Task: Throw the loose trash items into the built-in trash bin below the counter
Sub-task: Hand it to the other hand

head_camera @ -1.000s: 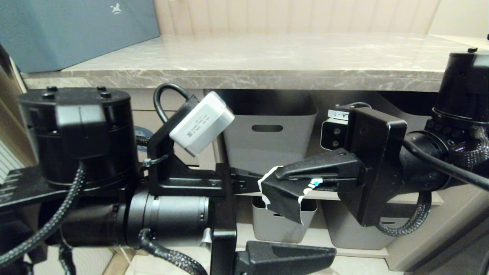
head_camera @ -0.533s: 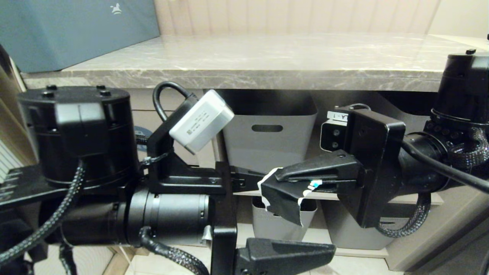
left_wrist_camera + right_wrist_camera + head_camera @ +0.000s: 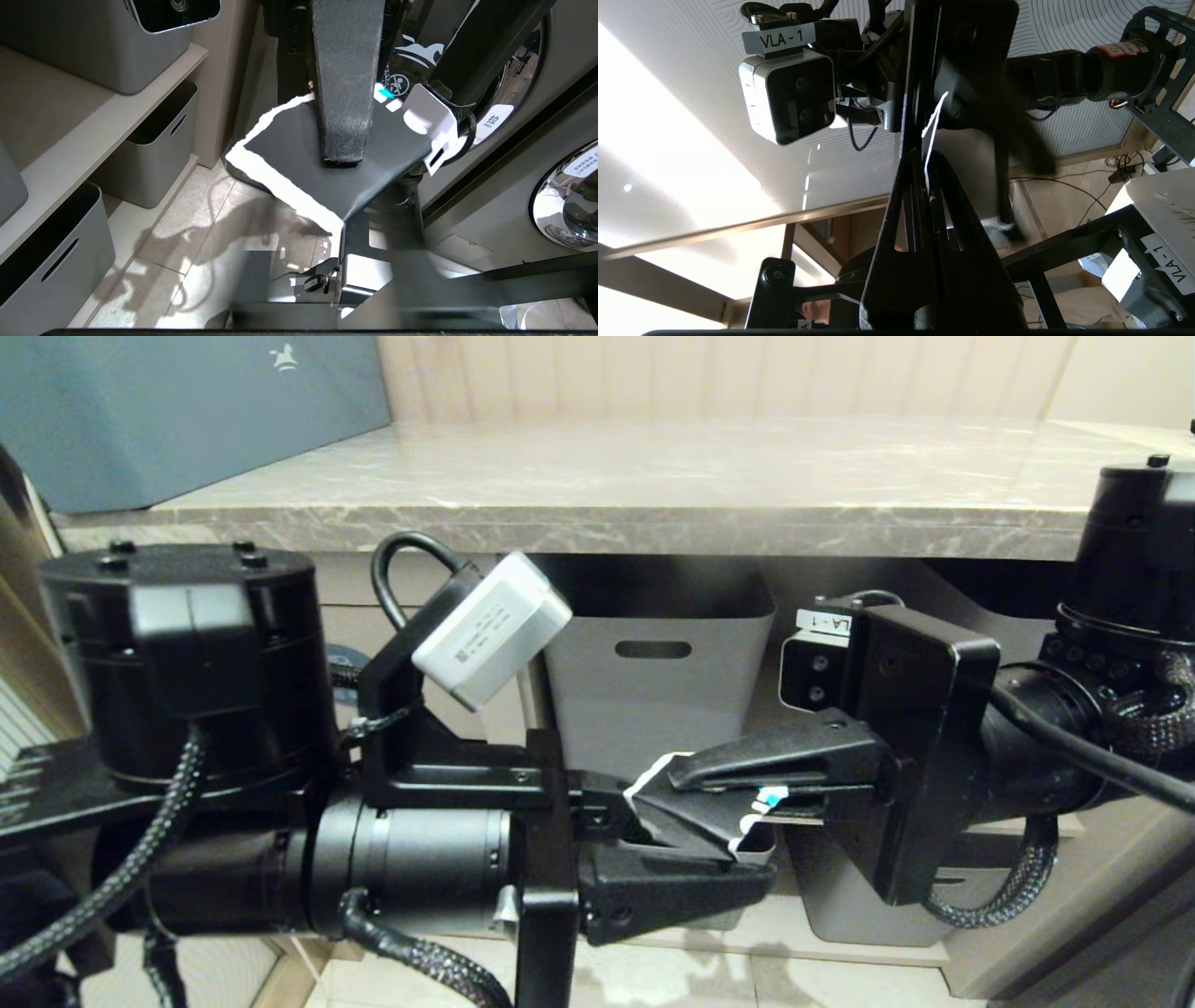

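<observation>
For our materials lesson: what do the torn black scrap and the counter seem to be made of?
Torn black scrap: probably thin coated paper or film, matte black with a ragged white core along its torn edges. Counter: looks like polished marble or similar stone, grey-beige with pale veins and a glossy, thick edge.

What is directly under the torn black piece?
Under the torn black piece is the left gripper, its lower finger pressed against it. A grey tub stands behind; the floor below is partly covered.

grey tubs on shelves
</observation>
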